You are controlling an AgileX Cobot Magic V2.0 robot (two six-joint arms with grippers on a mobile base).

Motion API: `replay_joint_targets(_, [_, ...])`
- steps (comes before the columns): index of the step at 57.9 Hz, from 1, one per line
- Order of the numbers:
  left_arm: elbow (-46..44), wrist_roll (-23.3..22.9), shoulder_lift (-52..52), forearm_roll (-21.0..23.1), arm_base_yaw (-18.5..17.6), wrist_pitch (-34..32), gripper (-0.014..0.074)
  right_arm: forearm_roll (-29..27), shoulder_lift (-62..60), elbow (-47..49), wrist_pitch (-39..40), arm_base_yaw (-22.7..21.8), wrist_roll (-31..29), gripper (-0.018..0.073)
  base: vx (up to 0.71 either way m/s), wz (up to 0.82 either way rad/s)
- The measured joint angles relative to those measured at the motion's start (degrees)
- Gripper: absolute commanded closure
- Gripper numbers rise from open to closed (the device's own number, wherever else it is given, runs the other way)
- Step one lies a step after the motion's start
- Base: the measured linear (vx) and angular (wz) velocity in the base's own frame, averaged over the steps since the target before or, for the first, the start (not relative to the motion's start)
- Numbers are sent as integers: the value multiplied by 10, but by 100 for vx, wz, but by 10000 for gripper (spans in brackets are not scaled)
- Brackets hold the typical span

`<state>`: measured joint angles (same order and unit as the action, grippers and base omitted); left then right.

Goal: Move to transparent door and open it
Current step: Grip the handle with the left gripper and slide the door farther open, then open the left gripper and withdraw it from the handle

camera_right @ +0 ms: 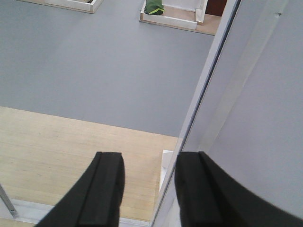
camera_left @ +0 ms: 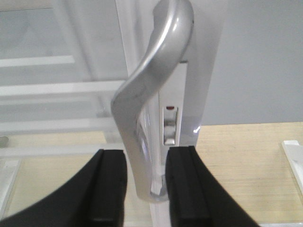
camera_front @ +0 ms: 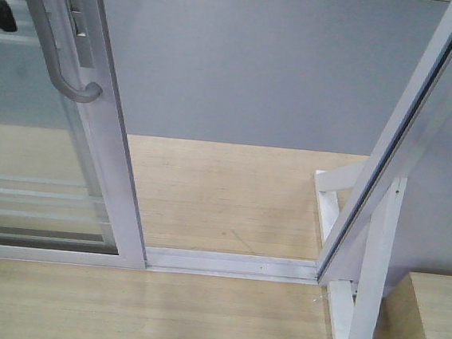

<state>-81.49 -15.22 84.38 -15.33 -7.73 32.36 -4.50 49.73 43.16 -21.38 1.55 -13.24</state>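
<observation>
The door (camera_front: 90, 164) is seen at 9 o'clock in the front view, already slid well clear of the post (camera_front: 404, 147) at 3 o'clock, with bare track (camera_front: 233, 264) between them. The opening step is judged under way or nearly done. In the left wrist view the handle (camera_left: 151, 109) is bracketed by the left gripper (camera_left: 146, 184), pads on either side of the bar's lower end; jaws are set apart with the bar between, and whether they actually press it cannot be told. The lock plate (camera_left: 170, 125) is shown in this view and the front view clearly. The right gripper (camera_right: 147, 189) is seen spread and empty at 6 o'clock, near the post's edge, with grey floor (camera_right: 94, 61) beyond. Next, a further pull toward 9 o'clock is probably called for, or release if the gap is judged enough. The gap's width is given by the front and right wrist views.
</observation>
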Motion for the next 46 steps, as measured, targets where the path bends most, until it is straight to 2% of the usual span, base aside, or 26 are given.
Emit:
replay_joint_targets(11, [155,0,-95,9,0,-45,331,0,0,0,-1,0,0,222,0,0])
replay_joint_targets(23, [318,0,-248,13,0,-156,331,0,0,0,-1,0,0,222,0,0])
replay_joint_targets(30, [367,0,-329,13,0,-177,331,0,0,0,-1,0,0,222,0,0])
replay_joint_targets(46, [397,0,-436,13,0,-150,333,0,0,0,-1,0,0,222,0,0])
